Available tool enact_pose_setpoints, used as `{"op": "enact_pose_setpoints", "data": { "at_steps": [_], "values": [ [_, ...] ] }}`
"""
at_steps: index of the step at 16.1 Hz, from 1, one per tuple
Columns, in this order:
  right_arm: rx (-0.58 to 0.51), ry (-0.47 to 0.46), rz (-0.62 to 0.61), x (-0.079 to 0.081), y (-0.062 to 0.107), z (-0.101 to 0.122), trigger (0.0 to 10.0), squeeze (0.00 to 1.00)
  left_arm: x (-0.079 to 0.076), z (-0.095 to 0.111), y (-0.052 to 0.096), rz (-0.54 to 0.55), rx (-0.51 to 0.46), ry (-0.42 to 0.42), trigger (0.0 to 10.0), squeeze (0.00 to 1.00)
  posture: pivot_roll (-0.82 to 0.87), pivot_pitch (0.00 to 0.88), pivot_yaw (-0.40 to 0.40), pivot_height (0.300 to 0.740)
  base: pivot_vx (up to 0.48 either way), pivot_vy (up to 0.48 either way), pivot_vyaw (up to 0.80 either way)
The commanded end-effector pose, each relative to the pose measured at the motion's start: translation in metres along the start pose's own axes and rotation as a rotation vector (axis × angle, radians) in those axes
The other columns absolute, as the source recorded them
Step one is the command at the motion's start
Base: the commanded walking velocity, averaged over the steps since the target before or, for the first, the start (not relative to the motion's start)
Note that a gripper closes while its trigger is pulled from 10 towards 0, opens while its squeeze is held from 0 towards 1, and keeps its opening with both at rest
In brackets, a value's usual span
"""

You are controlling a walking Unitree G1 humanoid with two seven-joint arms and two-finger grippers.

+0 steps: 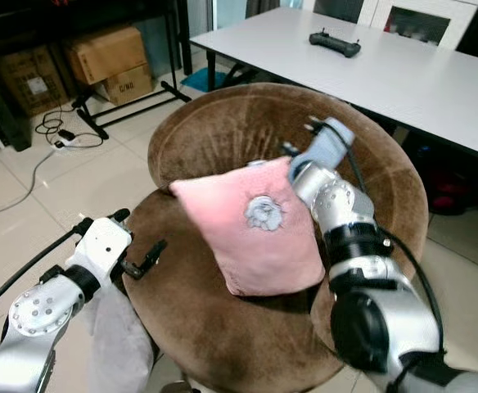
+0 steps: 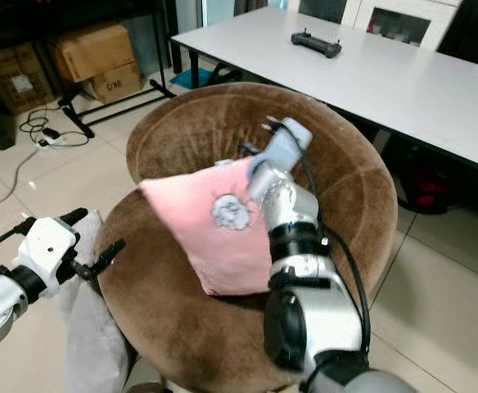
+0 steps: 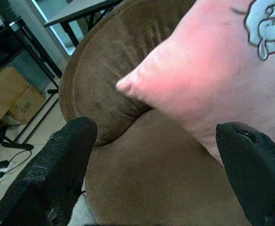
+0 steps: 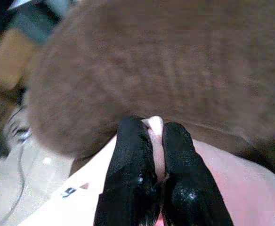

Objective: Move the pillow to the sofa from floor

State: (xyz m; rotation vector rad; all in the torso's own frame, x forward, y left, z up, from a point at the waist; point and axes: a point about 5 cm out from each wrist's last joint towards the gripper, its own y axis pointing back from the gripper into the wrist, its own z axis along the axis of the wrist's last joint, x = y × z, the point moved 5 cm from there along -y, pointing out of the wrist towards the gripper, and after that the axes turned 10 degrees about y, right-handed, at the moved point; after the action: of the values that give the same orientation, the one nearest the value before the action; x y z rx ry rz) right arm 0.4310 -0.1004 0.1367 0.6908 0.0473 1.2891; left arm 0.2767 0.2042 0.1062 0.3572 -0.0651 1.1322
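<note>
Right gripper is pinched tight on the far top corner of the pillow; in its wrist view I see a nub of pink fabric squeezed between the two black fingers. One pink pillow, with a printed sheep motif on its face, hangs from that corner over the round brown sofa, its lower edge resting on or just above the seat cushion and its far side near the curved backrest. I judge the carry essentially complete; release is what remains. Left gripper hovers wide open at the near-left rim of the seat, holding nothing, fingers pointing toward the pillow's left corner. Risks as I see them: the hold is on a small fold of cloth only, so a jerk of the arm could let it slip early and the pillow, tilted toward the near side, might slide over the front rim to the floor. If I open while the fabric is snagged on a finger, retracting could drag the pillow back off. Count: one pillow, one sofa, two grippers, one white table beyond with one black controller, three cardboard boxes at far left.
</note>
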Motion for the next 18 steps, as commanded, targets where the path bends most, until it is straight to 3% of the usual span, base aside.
{"op": "enact_pose_setpoints", "data": {
  "at_steps": [1, 3, 5, 6, 7, 9, 13, 16, 18],
  "values": [
    [-0.043, -0.060, -0.120, -0.025, -0.004, 0.020, 10.0, 0.00, 0.004, 0.001, 0.002, -0.005, -0.004, -0.006, 10.0, 0.00, 0.10, 0.000, -0.028, 0.740, 0.000, 0.000, 0.00],
    [-0.131, -0.033, -0.173, -0.045, -0.004, 0.046, 10.0, 0.00, 0.003, 0.000, 0.000, -0.011, -0.001, -0.008, 10.0, 0.00, 0.09, 0.000, -0.026, 0.740, 0.000, 0.000, 0.00],
    [-0.164, 0.002, -0.178, -0.046, -0.003, 0.053, 10.0, 0.00, 0.003, -0.001, 0.000, -0.013, 0.000, -0.009, 10.0, 0.00, 0.09, 0.000, -0.021, 0.740, 0.000, 0.000, 0.00],
    [-0.199, 0.061, -0.123, -0.034, 0.000, 0.056, 10.0, 0.00, 0.002, -0.002, -0.002, -0.016, 0.001, -0.013, 10.0, 0.00, 0.08, 0.000, -0.019, 0.740, 0.000, 0.000, 0.00],
    [-0.234, 0.171, 0.015, -0.008, 0.007, 0.057, 10.0, 0.00, 0.002, -0.003, -0.003, -0.020, 0.002, -0.015, 10.0, 0.00, 0.08, 0.000, -0.017, 0.740, 0.000, 0.000, 0.00],
    [-0.263, 0.236, 0.158, 0.020, 0.018, 0.052, 10.0, 0.00, 0.003, -0.004, -0.004, -0.024, 0.002, -0.018, 10.0, 0.00, 0.08, 0.000, -0.016, 0.740, 0.000, 0.000, 0.00],
    [-0.147, 0.168, 0.074, 0.020, 0.009, 0.025, 10.0, 0.00, 0.003, -0.005, -0.006, -0.030, 0.000, -0.020, 10.0, 0.00, 0.08, 0.000, -0.017, 0.740, 0.000, 0.000, 0.00],
    [-0.128, 0.194, 0.131, 0.039, 0.016, 0.020, 10.0, 0.00, 0.002, -0.004, -0.007, -0.032, -0.003, -0.022, 10.0, 0.00, 0.09, 0.000, -0.034, 0.740, 0.000, 0.000, 0.00],
    [-0.110, 0.196, 0.175, 0.051, 0.027, 0.028, 10.0, 0.00, 0.000, -0.004, -0.005, -0.030, -0.007, -0.019, 10.0, 0.00, 0.10, 0.000, -0.043, 0.740, 0.000, 0.000, 0.00]
  ]
}}
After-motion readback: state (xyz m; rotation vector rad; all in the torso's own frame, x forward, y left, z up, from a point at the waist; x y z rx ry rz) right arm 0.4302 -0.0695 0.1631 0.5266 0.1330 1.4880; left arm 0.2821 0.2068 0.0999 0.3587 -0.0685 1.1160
